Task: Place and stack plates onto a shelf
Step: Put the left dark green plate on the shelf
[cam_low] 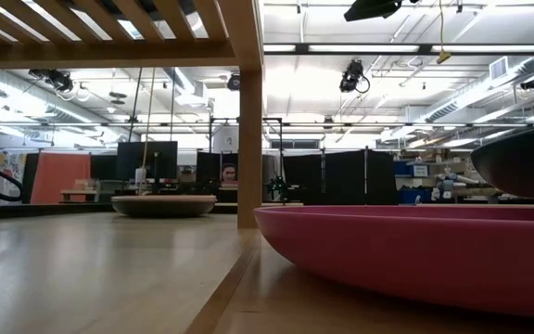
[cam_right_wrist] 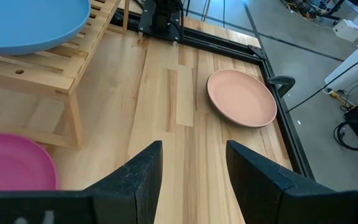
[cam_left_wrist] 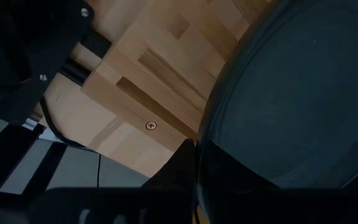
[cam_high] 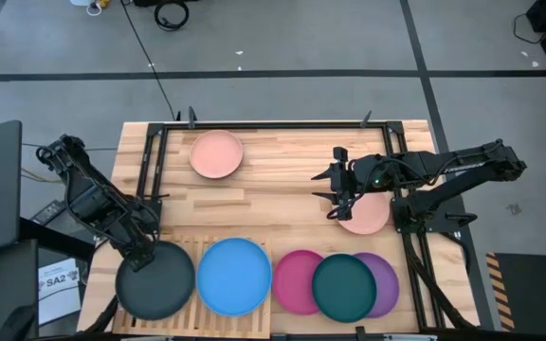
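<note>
A black plate (cam_high: 159,282) lies over the left end of the slatted wooden shelf (cam_high: 195,313) at the table's near left, and my left gripper (cam_high: 140,252) is shut at its far-left rim. A blue plate (cam_high: 233,275) rests on the shelf beside it. On the table to the right lie a magenta plate (cam_high: 294,281) and a teal plate (cam_high: 344,286) stacked on a purple one (cam_high: 383,284). One salmon plate (cam_high: 217,153) lies at the far side; another (cam_high: 368,216) lies below my open right gripper (cam_high: 339,199), which touches nothing. My left gripper holds the black plate by its far-left rim (cam_left_wrist: 207,146), pinched between the two fingers, which come steeply from above. The plate (cam_left_wrist: 291,93) lies about level over the shelf's left corner (cam_left_wrist: 142,81). Whether it rests on the slats, I cannot tell.
A black metal frame (cam_high: 150,161) runs along the table's left, far and right sides. Bare wood (cam_high: 273,189) lies between the two salmon plates. In the right wrist view the far salmon plate (cam_right_wrist: 241,98) sits close to the frame's corner.
</note>
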